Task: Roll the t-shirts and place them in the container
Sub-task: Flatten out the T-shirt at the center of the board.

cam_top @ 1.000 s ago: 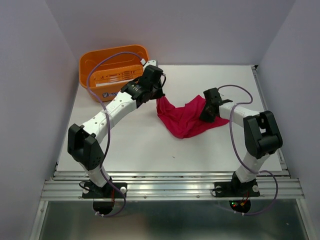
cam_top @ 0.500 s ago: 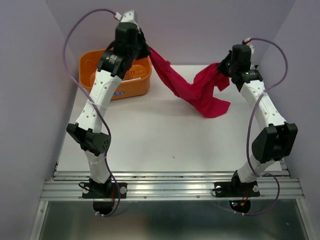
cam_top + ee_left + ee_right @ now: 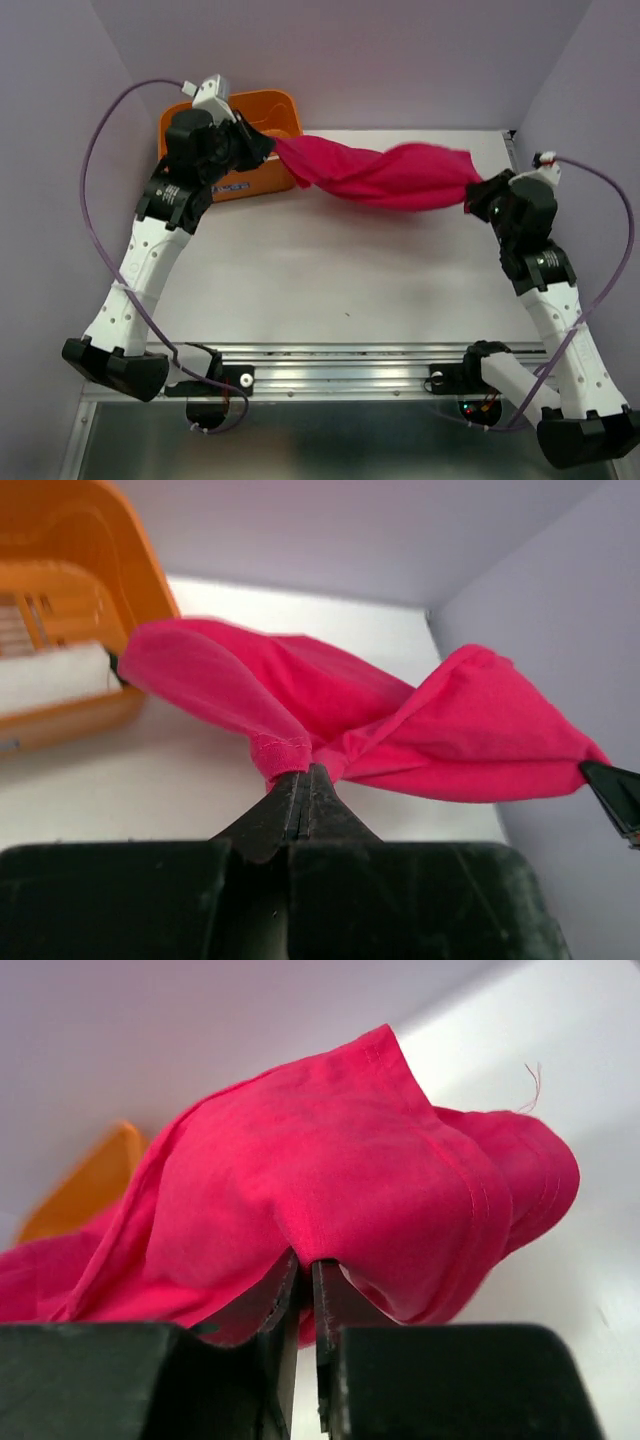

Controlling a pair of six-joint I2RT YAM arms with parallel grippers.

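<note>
Top external is showing the t-shirt [image 3: 385, 175] hanging twisted across the frame's upper middle, off the surface [image 3: 330, 270], left pincer [image 3: 303, 780] and right pincer [image 3: 305, 1265] each pinching an end tight, rolling apparently not yet beginning.

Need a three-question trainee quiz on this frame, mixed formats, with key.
1. True or false: the crimson-pink soft fabric t-shirt lies spread flat on the white table.
2. Of the left gripper and right gripper, which is shut on the shirt? A) left only B) right only C) both
3. Fill in: the orange plastic basket sits beside the ___ gripper.
Key: 1 false, it is stretched, twisted, between the grippers; 2 C; 3 left.
</note>
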